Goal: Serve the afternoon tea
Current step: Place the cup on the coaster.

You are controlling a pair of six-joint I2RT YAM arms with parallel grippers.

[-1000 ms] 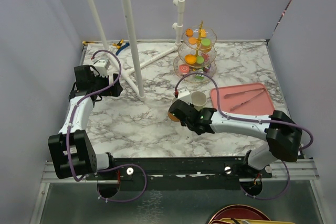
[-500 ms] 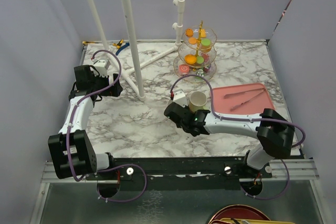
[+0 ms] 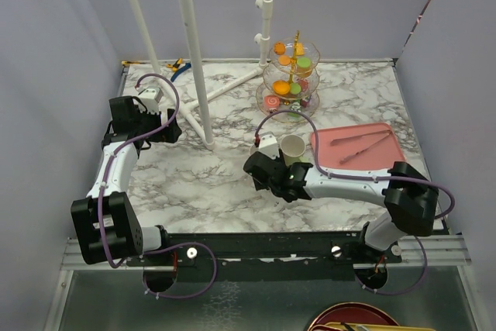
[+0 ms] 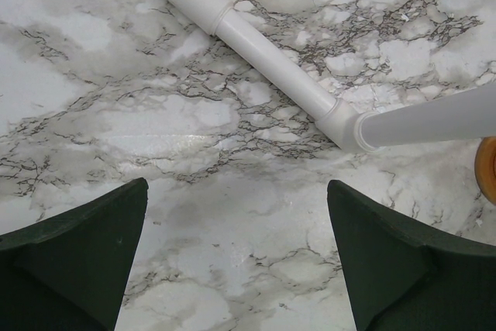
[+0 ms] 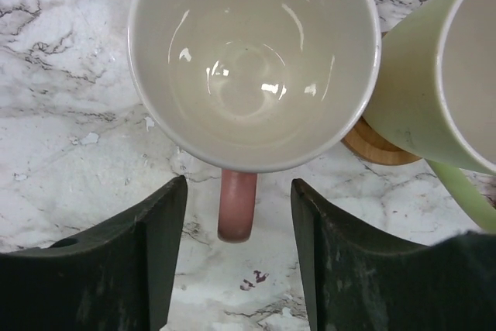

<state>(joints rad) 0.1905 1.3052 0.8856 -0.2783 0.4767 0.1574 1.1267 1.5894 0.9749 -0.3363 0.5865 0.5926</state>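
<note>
Lilac walls close round a grey-veined marble table point(image 3: 201, 184), with a white pipe frame point(image 3: 194, 52) rising from its back left part. At the back centre stands the clear three-tier stand point(image 3: 291, 75) on its gold stem, its plates loaded with orange, green and pink macarons point(image 3: 281, 87). To its right and nearer the arms lies a flat pink tray point(image 3: 387, 156) with a pair of tongs point(image 3: 360, 145) on it.

The right hand point(image 5: 239, 184) reaches in low at the middle of the table, just left of the tray. In its wrist view the pink mug point(image 5: 254, 60) stands upright straight ahead of it, white inside, mouth up. The mug's pink handle point(image 5: 236, 205) points back into the gap between the two dark fingers point(image 5: 155, 253). The fingers are parted on either side of the handle, with marble showing between each finger and it, so nothing is held. Touching or nearly touching the pink mug on its right is the pale-green mug point(image 5: 434, 75), which sits on a round brown coaster point(image 5: 376, 145). Whether the pink mug has a coaster under it I cannot tell.

The left hand point(image 4: 236, 246) hangs over bare marble at the left, well apart from the tea things, fingers spread wide and empty, with a foot of the pipe frame just ahead of it
</note>
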